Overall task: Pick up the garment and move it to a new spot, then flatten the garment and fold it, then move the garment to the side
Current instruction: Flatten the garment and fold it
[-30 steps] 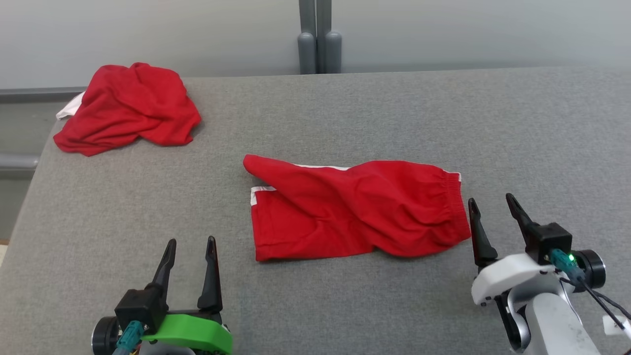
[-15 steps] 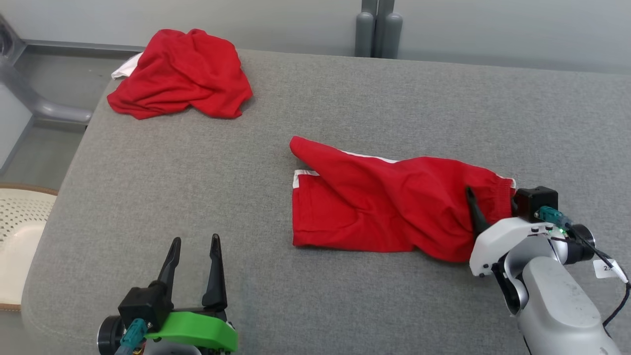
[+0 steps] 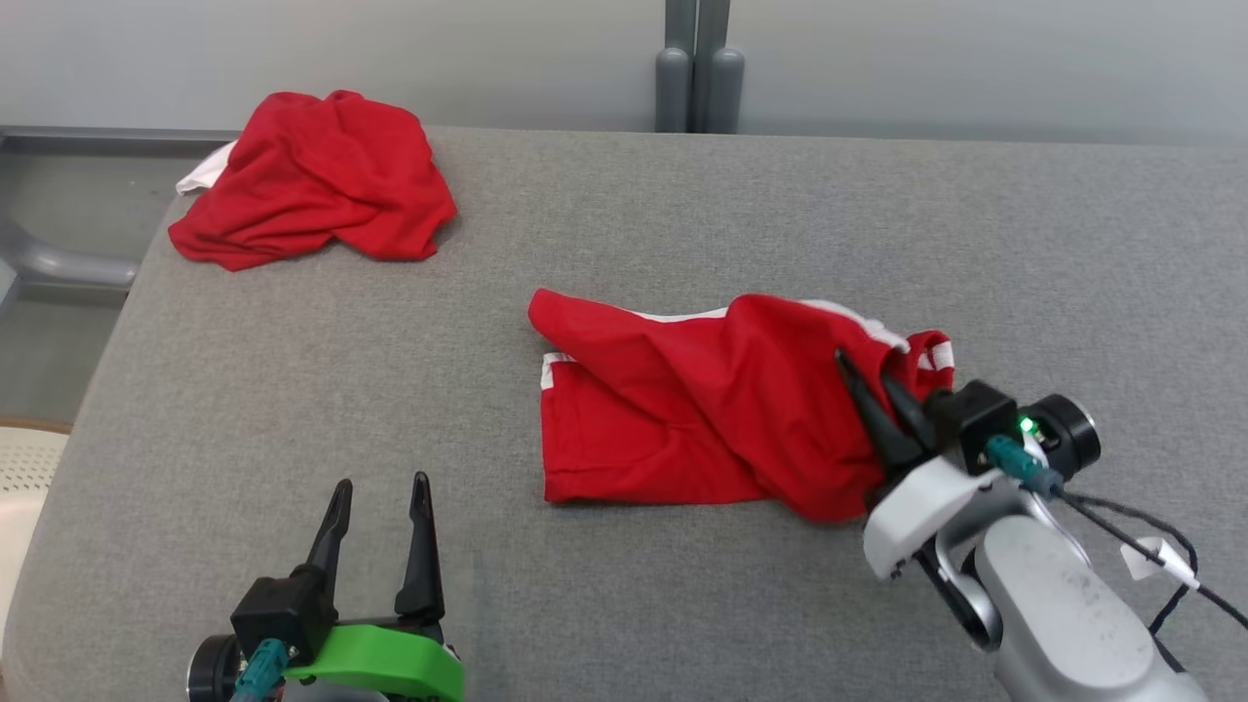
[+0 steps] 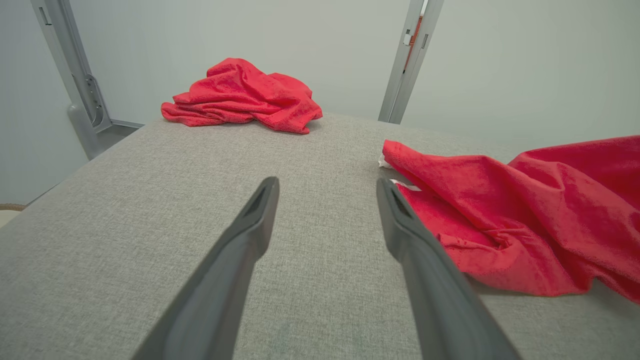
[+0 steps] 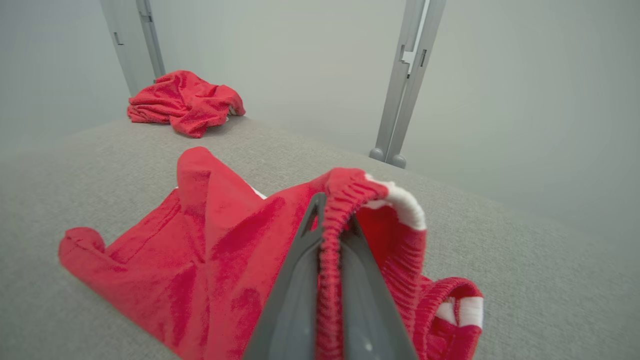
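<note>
One waistband pinch: right end effector (image 3: 864, 370) clamps the shorts (image 3: 673, 409), that end raised for relocation. Fingers apart, left end effector (image 3: 381, 483) hovers over worktop (image 3: 731, 214), spare for flattening.

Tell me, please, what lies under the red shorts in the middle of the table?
Grey table padding shows around the red shorts; their waistband end is raised, pinched in the right gripper. Anything beneath the flat cloth is covered.

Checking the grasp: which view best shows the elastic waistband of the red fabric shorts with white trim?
Right wrist view: the ribbed waistband sits pinched in the right gripper. The head view shows it partly behind that gripper; the left wrist view shows the shorts' leg end.
</note>
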Controlling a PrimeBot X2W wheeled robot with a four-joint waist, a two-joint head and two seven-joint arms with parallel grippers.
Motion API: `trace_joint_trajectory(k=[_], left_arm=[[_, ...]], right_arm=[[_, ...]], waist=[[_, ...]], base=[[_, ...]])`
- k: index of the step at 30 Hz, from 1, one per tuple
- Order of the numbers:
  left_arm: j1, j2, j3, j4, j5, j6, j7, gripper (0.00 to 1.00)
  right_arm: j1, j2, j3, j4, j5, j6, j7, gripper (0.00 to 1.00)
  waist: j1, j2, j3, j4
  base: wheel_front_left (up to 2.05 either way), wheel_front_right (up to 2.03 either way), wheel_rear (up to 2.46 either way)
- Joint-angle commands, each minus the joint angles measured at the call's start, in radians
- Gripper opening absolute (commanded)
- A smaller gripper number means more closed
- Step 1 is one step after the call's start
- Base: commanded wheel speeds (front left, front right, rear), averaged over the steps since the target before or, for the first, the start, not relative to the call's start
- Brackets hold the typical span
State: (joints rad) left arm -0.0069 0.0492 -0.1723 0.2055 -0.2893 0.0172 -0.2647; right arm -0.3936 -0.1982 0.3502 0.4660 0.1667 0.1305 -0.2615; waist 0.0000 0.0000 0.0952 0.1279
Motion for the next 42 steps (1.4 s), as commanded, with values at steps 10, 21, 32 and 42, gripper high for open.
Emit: trace_joint_trajectory(k=[10,21,32,42], left_arm=[[0.011,0.002,0.025,-0.002,0.022,-0.006,0.001,1.0],[-0.015,0.003,0.038,0.003,0.031,-0.015,0.001,1.0],[-0.021,0.003,0.037,0.015,0.026,-0.024,0.001,1.0],[-0.129,0.005,-0.043,0.166,0.023,-0.071,0.027,1.0]], right_arm=[[0.217,-0.174,0.198,-0.184,0.03,0.0,-0.004,0.0],[0.285,-0.214,0.162,-0.109,-0.02,0.0,-0.004,0.0],[0.328,-0.146,-0.019,-0.076,-0.069,0.0,-0.004,1.0],[0.368,-0.144,-0.208,-0.148,-0.098,0.0,-0.005,1.0]], waist=[[0.0,0.0,-0.004,-0.115],[0.0,0.0,0.009,-0.155],[0.0,0.0,0.014,-0.172],[0.0,0.0,0.025,-0.223]], base=[[0.0,0.0,0.0],[0.0,0.0,0.0],[0.0,0.0,0.0],[0.0,0.0,0.0]])
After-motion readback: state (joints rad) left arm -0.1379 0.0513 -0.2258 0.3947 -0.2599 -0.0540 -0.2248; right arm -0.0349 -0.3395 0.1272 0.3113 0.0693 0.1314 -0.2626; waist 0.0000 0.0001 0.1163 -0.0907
